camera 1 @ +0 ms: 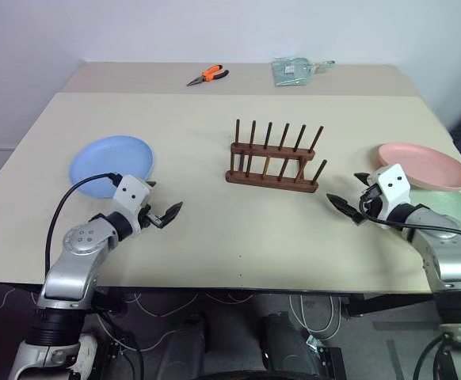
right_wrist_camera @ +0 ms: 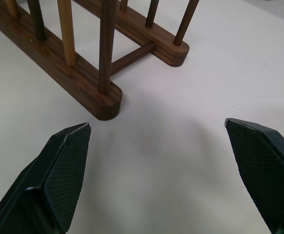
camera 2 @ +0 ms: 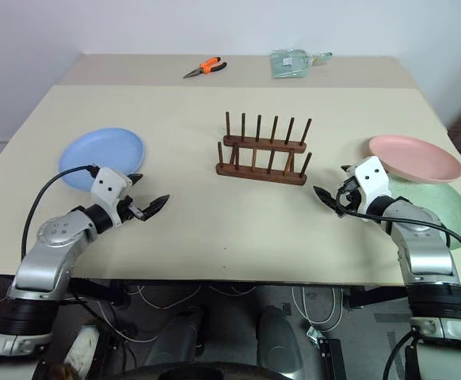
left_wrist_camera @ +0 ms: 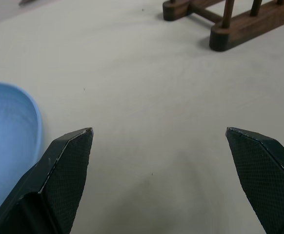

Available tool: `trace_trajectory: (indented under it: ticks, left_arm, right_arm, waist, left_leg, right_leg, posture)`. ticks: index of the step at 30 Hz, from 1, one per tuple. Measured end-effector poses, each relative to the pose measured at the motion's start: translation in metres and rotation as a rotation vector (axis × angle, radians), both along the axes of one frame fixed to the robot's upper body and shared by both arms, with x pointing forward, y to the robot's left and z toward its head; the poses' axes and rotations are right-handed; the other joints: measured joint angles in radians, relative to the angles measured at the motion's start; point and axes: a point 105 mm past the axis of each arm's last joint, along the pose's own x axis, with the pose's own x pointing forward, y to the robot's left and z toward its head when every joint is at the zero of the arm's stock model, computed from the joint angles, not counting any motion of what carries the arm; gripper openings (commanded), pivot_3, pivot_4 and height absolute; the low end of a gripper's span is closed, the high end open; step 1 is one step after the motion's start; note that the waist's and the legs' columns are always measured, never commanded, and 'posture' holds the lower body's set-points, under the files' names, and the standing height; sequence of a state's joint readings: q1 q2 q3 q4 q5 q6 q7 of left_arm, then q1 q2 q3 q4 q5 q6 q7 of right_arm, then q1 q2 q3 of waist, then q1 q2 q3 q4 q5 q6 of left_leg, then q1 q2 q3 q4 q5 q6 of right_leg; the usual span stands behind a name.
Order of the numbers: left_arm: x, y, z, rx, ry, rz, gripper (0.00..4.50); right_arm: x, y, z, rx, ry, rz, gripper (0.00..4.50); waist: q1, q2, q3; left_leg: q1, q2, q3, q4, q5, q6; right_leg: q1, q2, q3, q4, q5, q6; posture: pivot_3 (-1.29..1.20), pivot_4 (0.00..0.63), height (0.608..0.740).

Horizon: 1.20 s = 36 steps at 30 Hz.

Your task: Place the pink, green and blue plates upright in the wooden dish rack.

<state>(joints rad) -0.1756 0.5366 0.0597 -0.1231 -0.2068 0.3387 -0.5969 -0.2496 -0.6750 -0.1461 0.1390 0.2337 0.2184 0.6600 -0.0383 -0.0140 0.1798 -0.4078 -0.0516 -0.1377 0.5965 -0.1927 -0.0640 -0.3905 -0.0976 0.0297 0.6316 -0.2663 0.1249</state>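
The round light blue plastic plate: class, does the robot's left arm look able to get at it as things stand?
Probably yes. The light blue plate lies flat beside the open left gripper, with bare tabletop between them.

The two eye views look from the head, forward and down over the counter point(camera 1: 215, 229), taking in its whole top from some way off; they share nearly the same scene, the right eye's slightly shifted. The rack point(camera 1: 274, 162) sits near centre in both. The left wrist view rides low and close over the counter, facing the rack point(left_wrist_camera: 230, 24) at about 1 o'clock. The right wrist view, equally low and closer, faces the same rack point(right_wrist_camera: 83, 73) at about 11 o'clock.
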Motion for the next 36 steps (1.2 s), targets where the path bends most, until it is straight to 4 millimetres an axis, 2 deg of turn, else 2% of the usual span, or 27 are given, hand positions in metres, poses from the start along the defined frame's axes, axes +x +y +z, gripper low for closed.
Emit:
trace_trajectory:
  ticks: [8, 14, 21, 25, 28, 30, 33, 36]
  left_arm:
    - [0.002, -0.004, 0.001, -0.008, -0.002, -0.019, 4.46]
    - [0.018, -0.016, 0.009, -0.025, 0.008, -0.103, 4.46]
    - [0.063, -0.082, -0.016, 0.019, 0.097, -0.324, 4.46]
    - [0.087, -0.118, -0.007, 0.106, 0.072, -0.414, 4.46]
    - [0.092, -0.141, -0.009, 0.105, 0.091, -0.438, 4.46]
    - [0.093, -0.150, -0.009, 0.113, 0.090, -0.454, 4.46]
    - [0.090, -0.157, -0.012, 0.116, 0.088, -0.480, 3.62]
    - [0.086, -0.163, -0.015, 0.101, 0.090, -0.513, 2.11]
  right_arm:
    - [0.002, -0.001, 0.000, -0.014, -0.018, -0.026, 4.50]
    - [0.001, 0.012, -0.005, 0.042, 0.010, 0.004, 4.50]
    - [-0.010, 0.035, -0.004, 0.082, 0.013, 0.048, 4.50]
    - [-0.016, 0.040, 0.004, 0.069, -0.033, 0.025, 4.50]
    - [-0.025, 0.035, -0.003, 0.057, -0.027, -0.020, 4.50]
    - [-0.029, 0.034, -0.004, 0.055, -0.033, -0.042, 4.50]
    - [-0.034, 0.030, -0.001, 0.045, -0.054, -0.076, 4.50]
    - [-0.040, 0.032, -0.003, 0.040, -0.055, -0.090, 4.50]
  waist:
    - [0.003, 0.000, 0.000]
    - [0.004, 0.000, 0.000]
    - [0.029, 0.000, 0.000]
    - [0.027, -0.001, 0.000]
    - [0.025, -0.002, 0.000]
    - [0.022, -0.001, 0.000]
    - [0.022, -0.001, 0.000]
    - [0.024, -0.002, 0.000]
  left_leg:
    - [0.000, 0.000, 0.000, 0.000, 0.000, 0.000]
    - [0.000, -0.001, 0.000, 0.000, 0.000, 0.000]
    - [-0.001, -0.002, -0.001, 0.001, 0.000, 0.000]
    - [-0.002, -0.002, -0.001, 0.001, 0.000, 0.001]
    - [-0.002, -0.002, -0.001, 0.001, -0.001, 0.001]
    - [-0.002, -0.002, -0.001, 0.001, -0.001, 0.001]
    - [-0.001, -0.002, -0.001, 0.001, -0.001, 0.001]
    - [-0.001, -0.002, -0.001, 0.001, -0.001, 0.001]
  right_leg:
    - [0.000, 0.000, 0.000, 0.000, 0.000, 0.000]
    - [0.000, 0.000, 0.000, 0.000, 0.000, 0.000]
    - [0.000, 0.000, -0.001, -0.001, 0.000, 0.001]
    - [0.001, 0.000, -0.001, -0.001, 0.000, 0.003]
    - [0.000, 0.000, -0.001, -0.001, 0.000, 0.004]
    - [0.000, 0.000, -0.001, 0.000, 0.000, 0.004]
    - [0.001, 0.000, -0.001, 0.000, 0.000, 0.004]
    - [0.001, 0.000, -0.001, 0.000, 0.000, 0.004]
  posture:
    - [0.00, 0.150, 0.740]
    - [0.00, 0.150, 0.740]
    - [0.00, 0.150, 0.740]
    - [0.00, 0.150, 0.740]
    - [0.00, 0.150, 0.740]
    - [0.00, 0.150, 0.740]
    - [0.00, 0.150, 0.740]
    - [0.00, 0.150, 0.740]
